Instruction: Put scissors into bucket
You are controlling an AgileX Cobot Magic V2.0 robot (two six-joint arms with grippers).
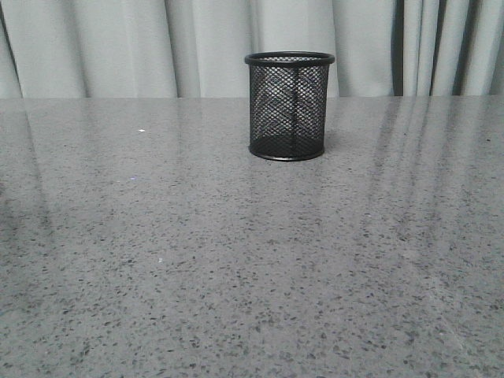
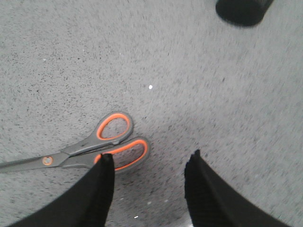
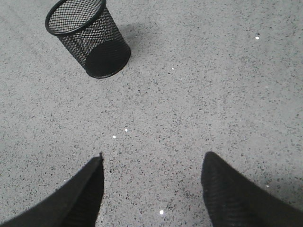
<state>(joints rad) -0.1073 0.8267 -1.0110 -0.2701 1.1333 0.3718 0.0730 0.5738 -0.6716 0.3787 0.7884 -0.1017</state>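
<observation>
Clearly the pickup is not yet made: the left gripper [image 2: 149,165] hangs spread and empty, one finger [image 2: 102,182] just over the scissors [image 2: 102,144] lying flat by their orange handles. Next it must centre over them and close. Far ahead stands the bucket [image 1: 289,105], while the right gripper [image 3: 151,177] also gapes empty.

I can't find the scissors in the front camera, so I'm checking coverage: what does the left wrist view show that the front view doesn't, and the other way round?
Only the left wrist view shows the scissors, lying flat on the table with the orange-lined handles nearest the open left gripper, one fingertip overlapping a handle loop in the picture.

Only the front view shows the whole bucket, upright, with nothing visible through its mesh, and the curtain behind it.

Both show the speckled grey table; the left wrist view catches only a dark, blurred edge of the bucket.
</observation>
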